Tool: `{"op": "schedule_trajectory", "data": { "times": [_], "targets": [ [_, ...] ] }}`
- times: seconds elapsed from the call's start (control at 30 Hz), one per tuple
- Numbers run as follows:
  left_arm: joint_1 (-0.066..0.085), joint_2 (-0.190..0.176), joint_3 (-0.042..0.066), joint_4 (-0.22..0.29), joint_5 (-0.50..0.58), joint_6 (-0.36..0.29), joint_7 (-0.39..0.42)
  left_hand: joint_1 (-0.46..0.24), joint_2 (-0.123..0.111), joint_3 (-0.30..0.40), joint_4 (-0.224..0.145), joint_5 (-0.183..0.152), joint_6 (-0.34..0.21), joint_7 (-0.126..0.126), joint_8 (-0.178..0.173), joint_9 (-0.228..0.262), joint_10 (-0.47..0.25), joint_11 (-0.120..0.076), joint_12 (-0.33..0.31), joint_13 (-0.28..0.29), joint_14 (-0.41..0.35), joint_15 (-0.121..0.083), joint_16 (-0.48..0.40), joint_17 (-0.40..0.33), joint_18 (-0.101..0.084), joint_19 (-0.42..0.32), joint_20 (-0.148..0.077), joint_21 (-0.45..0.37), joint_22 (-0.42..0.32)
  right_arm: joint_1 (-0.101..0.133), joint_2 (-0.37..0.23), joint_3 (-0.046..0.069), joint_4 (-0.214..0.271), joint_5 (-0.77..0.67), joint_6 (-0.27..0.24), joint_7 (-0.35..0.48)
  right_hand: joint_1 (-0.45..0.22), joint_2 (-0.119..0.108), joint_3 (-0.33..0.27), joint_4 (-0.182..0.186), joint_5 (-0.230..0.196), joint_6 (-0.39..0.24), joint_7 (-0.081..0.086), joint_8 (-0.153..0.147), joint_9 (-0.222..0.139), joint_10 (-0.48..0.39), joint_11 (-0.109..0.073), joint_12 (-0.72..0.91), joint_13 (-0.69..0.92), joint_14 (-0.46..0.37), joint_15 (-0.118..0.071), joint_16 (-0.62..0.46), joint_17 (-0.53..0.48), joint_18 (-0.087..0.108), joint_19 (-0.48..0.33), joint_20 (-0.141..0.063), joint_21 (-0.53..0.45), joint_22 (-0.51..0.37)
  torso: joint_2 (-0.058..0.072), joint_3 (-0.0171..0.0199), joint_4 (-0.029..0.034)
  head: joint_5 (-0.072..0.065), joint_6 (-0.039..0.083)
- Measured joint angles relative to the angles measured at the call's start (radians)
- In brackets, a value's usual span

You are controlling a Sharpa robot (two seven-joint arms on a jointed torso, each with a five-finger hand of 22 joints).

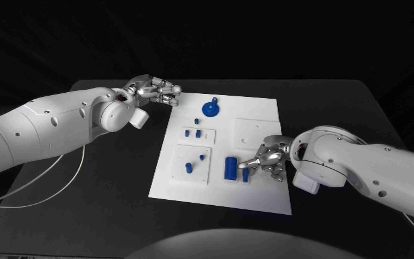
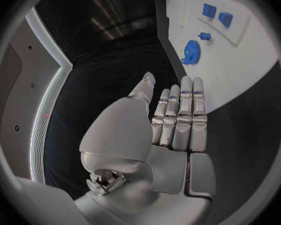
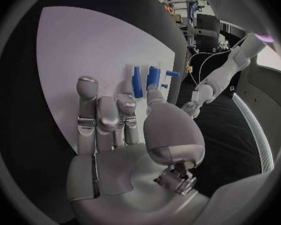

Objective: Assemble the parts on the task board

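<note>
The white task board (image 1: 259,194) lies in the middle of the table. On it are a blue gear (image 1: 210,111), small blue pieces (image 1: 192,133) and two blue cylinders (image 1: 231,168) lying on their sides. My left hand (image 1: 155,91) hovers at the board's far left corner with straight fingers and holds nothing. In the left wrist view its fingers (image 2: 179,117) point toward the board's edge (image 2: 240,65) and the gear (image 2: 192,51). My right hand (image 1: 269,155) sits over the board's near right part, just right of the cylinders. Its fingers (image 3: 106,117) are bent, and the thumb tip is close to the blue cylinders (image 3: 153,77); I cannot tell if it touches them.
Two raised white squares (image 1: 256,132) (image 1: 194,165) stand on the board; the left one carries two small blue pieces. A white cable (image 1: 60,181) runs over the black table under my left arm. My left arm (image 3: 215,80) reaches in beyond the board.
</note>
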Motion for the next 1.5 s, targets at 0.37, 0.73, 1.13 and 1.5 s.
{"op": "schedule_trajectory", "data": {
  "times": [0.37,0.73,1.13,1.5],
  "targets": [
    [0.0,-0.001,0.0,0.001,0.0,0.0,-0.001,0.0,0.0,0.0,0.0,0.0,0.0,0.0,0.0,0.0,0.0,0.0,0.0,0.0,0.0,0.0,0.0,0.0,0.0,0.0,0.0,0.0,-0.002,-0.003,-0.025,-0.002,0.011,-0.005,0.004,0.014,0.017,0.017,-0.052,-0.012,0.027,-0.013,-0.009,0.0,0.012,-0.008,0.008,0.0,-0.001,0.0,0.0,-0.02,-0.018,0.0,0.0,0.0,-0.02,-0.014,0.0,-0.0001,0.0005,-0.003,0.006],
    [0.0,-0.002,0.0,0.002,-0.001,0.0,0.0,0.0,0.0,0.0,0.0,0.0,0.0,0.0,0.0,0.0,0.0,0.0,0.0,0.0,0.0,0.0,0.0,0.0,0.0,0.0,0.0,0.0,-0.003,-0.007,-0.091,0.0,0.012,-0.027,-0.022,0.148,0.101,0.005,-0.068,-0.058,0.101,-0.111,0.011,0.003,0.018,-0.016,0.016,0.036,0.018,0.0,0.0,-0.029,-0.027,0.0,0.0,0.007,-0.024,-0.02,0.0,0.0009,-0.0008,-0.006,0.015],
    [0.0,-0.002,0.0,0.001,-0.001,0.0,0.001,0.0,0.0,0.0,0.0,0.0,0.0,0.0,0.0,0.0,0.0,0.0,0.0,0.0,0.0,0.0,0.0,0.0,0.0,0.0,0.0,0.0,-0.003,-0.009,-0.139,0.004,0.039,-0.15,-0.084,0.412,0.188,-0.002,0.163,-0.198,0.152,-0.139,0.04,-0.009,-0.02,-0.005,0.026,0.117,0.072,0.0,0.0,-0.019,-0.017,0.0,0.0,0.007,0.016,-0.007,0.0,0.0008,-0.0003,-0.013,0.017],
    [0.0,-0.005,0.0,0.003,-0.001,-0.002,0.015,0.004,0.004,0.0,0.0,0.0,0.0,0.0,0.0,0.0,0.0,0.0,0.0,0.0,0.0,0.0,0.0,0.0,0.0,0.0,0.0,0.004,-0.004,-0.033,-0.148,0.004,0.05,-0.335,-0.148,0.6,0.138,-0.051,0.525,-0.31,0.139,-0.078,0.039,-0.009,-0.056,0.006,0.023,0.137,0.092,0.0,0.0,-0.013,-0.018,0.0,0.0,0.007,0.048,0.024,0.0,-0.0002,0.0005,-0.021,0.013]
  ]
}}
